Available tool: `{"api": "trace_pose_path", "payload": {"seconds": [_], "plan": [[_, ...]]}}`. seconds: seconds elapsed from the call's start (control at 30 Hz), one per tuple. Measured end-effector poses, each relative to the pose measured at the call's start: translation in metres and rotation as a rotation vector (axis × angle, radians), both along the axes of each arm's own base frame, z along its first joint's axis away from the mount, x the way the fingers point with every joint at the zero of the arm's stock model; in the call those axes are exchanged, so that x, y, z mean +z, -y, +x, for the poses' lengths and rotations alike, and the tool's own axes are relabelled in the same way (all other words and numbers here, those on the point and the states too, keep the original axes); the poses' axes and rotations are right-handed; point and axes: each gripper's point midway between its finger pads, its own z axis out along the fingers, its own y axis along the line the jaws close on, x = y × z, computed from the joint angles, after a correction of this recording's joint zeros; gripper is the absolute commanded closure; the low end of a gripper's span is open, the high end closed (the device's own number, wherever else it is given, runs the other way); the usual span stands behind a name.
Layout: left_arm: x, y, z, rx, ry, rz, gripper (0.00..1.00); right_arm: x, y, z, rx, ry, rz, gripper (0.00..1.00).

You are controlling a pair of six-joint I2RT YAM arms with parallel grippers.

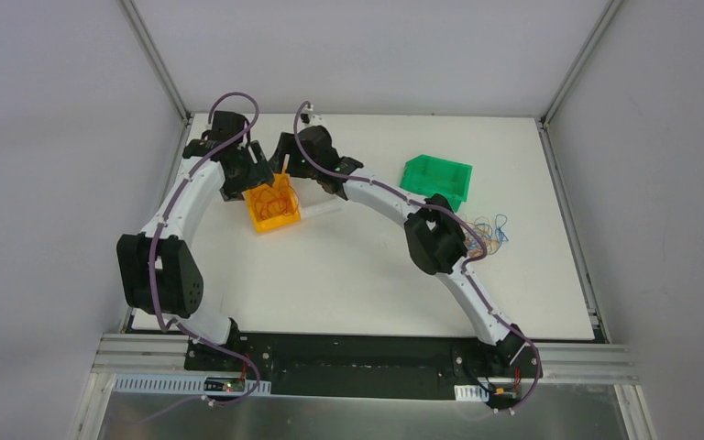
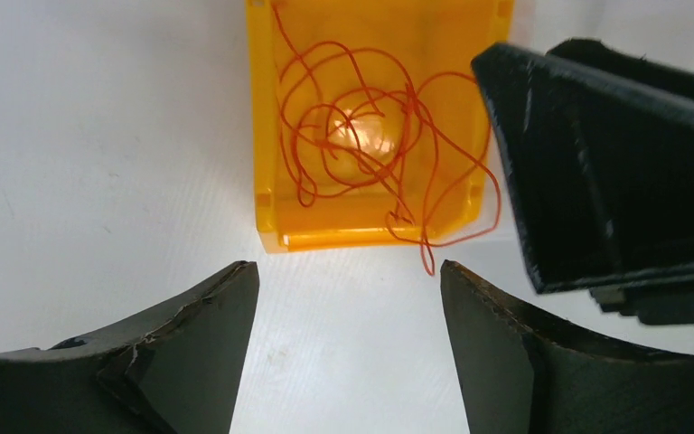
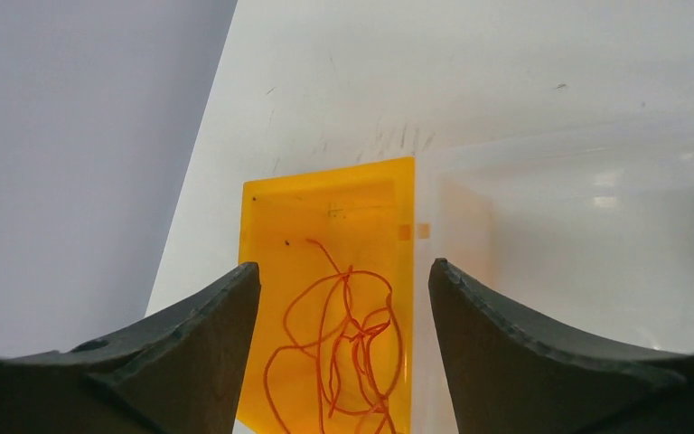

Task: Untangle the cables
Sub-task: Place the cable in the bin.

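Note:
Thin orange cables (image 2: 325,136) lie curled in an orange bin (image 2: 361,237), and one loop (image 2: 428,258) hangs over its near rim. My left gripper (image 2: 350,280) is open and empty, just short of that rim. My right gripper (image 3: 343,276) is open and empty above the same bin (image 3: 325,185) and its orange cables (image 3: 348,348). In the top view both grippers, the left (image 1: 258,174) and the right (image 1: 286,165), hover at the bin (image 1: 258,220). A mixed clump of orange and blue cables (image 1: 488,234) lies on the table at the right, partly behind the right arm.
A clear container (image 3: 578,235) stands right beside the orange bin and also shows in the top view (image 1: 323,209). A green bin (image 1: 435,179) stands at the back right. The right gripper's black body (image 2: 614,163) fills the right of the left wrist view. Walls enclose the table.

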Motion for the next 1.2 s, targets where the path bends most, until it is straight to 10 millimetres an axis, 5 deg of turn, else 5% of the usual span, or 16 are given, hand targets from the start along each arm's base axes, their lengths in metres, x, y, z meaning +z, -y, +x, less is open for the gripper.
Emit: {"api": "trace_pose_path", "payload": {"seconds": [0.3,0.7,0.87,0.97,1.1,1.2], "plan": [[0.008,0.023,-0.015,-0.020,0.014,-0.126,0.24,0.038,0.047,0.009,-0.048,-0.029,0.050,0.27],[-0.036,0.040,-0.004,-0.031,-0.056,-0.128,0.44,0.112,0.132,-0.024,-0.068,0.066,0.101,0.26],[-0.061,0.032,0.010,-0.002,-0.078,-0.079,0.52,0.110,0.164,-0.054,-0.073,0.073,0.099,0.28],[-0.074,0.031,0.016,0.005,-0.087,-0.068,0.65,0.103,0.181,-0.066,-0.084,0.068,0.092,0.29],[-0.088,0.028,0.022,0.019,-0.097,-0.054,1.00,0.097,0.196,-0.077,-0.095,0.062,0.084,0.30],[-0.094,0.024,0.026,0.026,-0.099,-0.025,1.00,0.090,0.209,-0.089,-0.106,0.060,0.077,0.31]]}}
